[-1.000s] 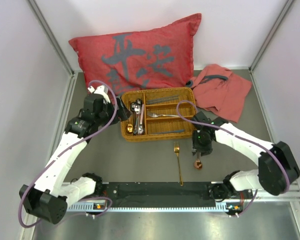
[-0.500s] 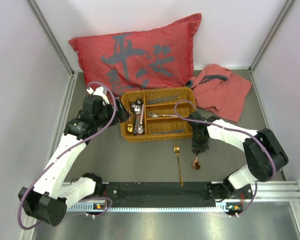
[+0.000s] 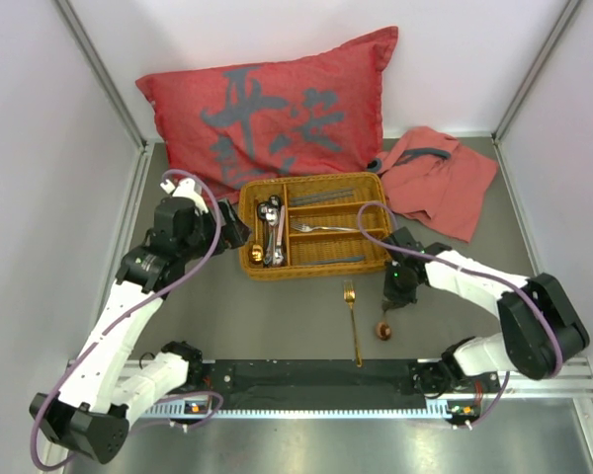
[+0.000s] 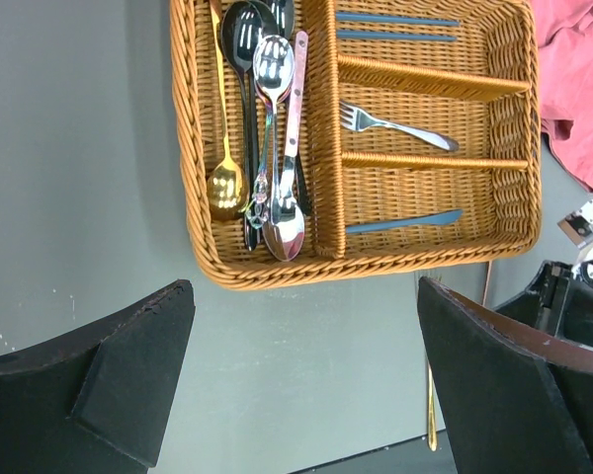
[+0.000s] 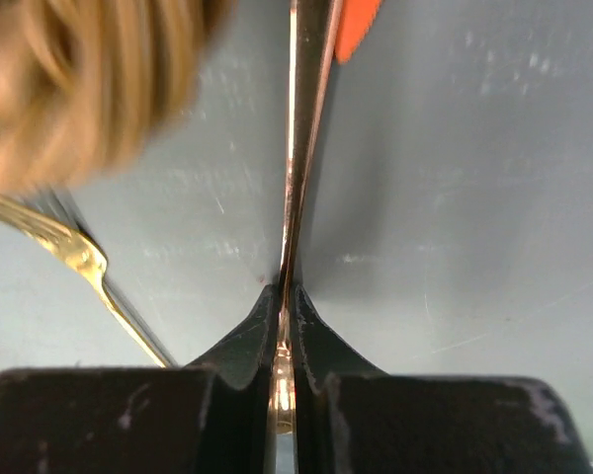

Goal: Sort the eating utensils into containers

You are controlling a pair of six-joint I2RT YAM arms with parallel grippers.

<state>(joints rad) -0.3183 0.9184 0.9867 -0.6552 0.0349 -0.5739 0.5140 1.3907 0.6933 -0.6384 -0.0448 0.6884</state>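
Clamping copper spoon (image 3: 383, 329) by its slim handle in tightly closed right gripper (image 5: 285, 296), bowl beside gold fork (image 3: 351, 316) just outside wicker tray (image 3: 311, 273), presumably for transfer inside; left gripper (image 4: 305, 283) spread wide, empty.

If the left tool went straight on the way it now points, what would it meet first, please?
Probably the tray's rim, just ahead of the open left tool; depth is unclear.

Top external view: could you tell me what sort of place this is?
Probably a robot lab cell, not a kitchen: grey table boxed by white panels, a metal mounting rail, and a wicker tray as prop.
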